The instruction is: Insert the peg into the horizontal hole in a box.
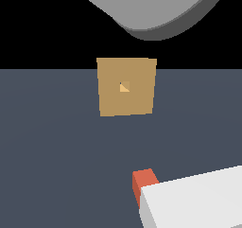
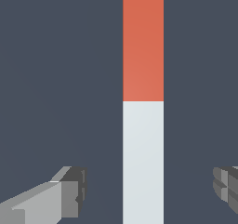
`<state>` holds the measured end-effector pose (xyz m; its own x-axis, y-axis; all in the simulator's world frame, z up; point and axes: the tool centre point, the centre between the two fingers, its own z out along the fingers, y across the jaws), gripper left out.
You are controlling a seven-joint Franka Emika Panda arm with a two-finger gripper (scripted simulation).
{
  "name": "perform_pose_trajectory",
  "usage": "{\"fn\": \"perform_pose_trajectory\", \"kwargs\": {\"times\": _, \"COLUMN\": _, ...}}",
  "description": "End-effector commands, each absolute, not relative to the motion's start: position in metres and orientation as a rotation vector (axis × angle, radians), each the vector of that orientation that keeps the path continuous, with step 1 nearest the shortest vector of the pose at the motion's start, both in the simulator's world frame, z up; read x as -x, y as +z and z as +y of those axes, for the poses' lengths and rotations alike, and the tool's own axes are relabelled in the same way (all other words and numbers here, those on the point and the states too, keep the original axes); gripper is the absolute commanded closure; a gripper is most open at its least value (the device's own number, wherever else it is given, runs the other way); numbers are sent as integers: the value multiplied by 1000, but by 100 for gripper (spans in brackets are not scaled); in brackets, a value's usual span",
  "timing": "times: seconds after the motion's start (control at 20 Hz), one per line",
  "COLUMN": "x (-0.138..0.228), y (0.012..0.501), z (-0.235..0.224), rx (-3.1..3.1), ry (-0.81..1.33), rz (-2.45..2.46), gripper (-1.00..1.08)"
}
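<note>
The tan box (image 1: 126, 86) stands upright on the dark floor in the exterior view, with the small square hole (image 1: 124, 86) at the centre of its face showing a yellow triangle. The peg (image 1: 189, 196) lies in the foreground at the exterior view's right, its orange-red end (image 1: 144, 180) toward the box and its white half nearest the camera. In the wrist view the peg (image 2: 143, 102) lies flat on the floor, orange-red half and white half in line. My gripper (image 2: 148, 190) is open, its fingers (image 2: 74, 193) on either side of the white half, apart from it.
A large grey rounded part of the arm (image 1: 151, 9) hangs above the box in the exterior view. The dark grey floor (image 1: 47, 151) spreads around the box and peg, with black background behind.
</note>
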<state>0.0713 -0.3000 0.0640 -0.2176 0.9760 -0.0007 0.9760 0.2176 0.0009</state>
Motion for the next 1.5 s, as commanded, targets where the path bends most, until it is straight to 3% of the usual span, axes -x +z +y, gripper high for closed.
{"fn": "perform_pose_trajectory", "kwargs": {"times": 0.0, "x": -71, "y": 57, "z": -300, "rx": -1965, "ry": 0, "rz": 2451, "gripper": -92}}
{"fn": "perform_pose_trajectory", "kwargs": {"times": 0.4, "x": -70, "y": 19, "z": -300, "rx": -1964, "ry": 0, "rz": 2452, "gripper": -92}}
{"fn": "perform_pose_trajectory", "kwargs": {"times": 0.7, "x": -72, "y": 17, "z": -300, "rx": -1964, "ry": 0, "rz": 2452, "gripper": -92}}
{"fn": "perform_pose_trajectory", "kwargs": {"times": 0.75, "x": -72, "y": 17, "z": -300, "rx": -1964, "ry": 0, "rz": 2452, "gripper": 108}}
{"fn": "perform_pose_trajectory", "kwargs": {"times": 1.45, "x": -71, "y": 17, "z": -298, "rx": -1965, "ry": 0, "rz": 2452, "gripper": 108}}
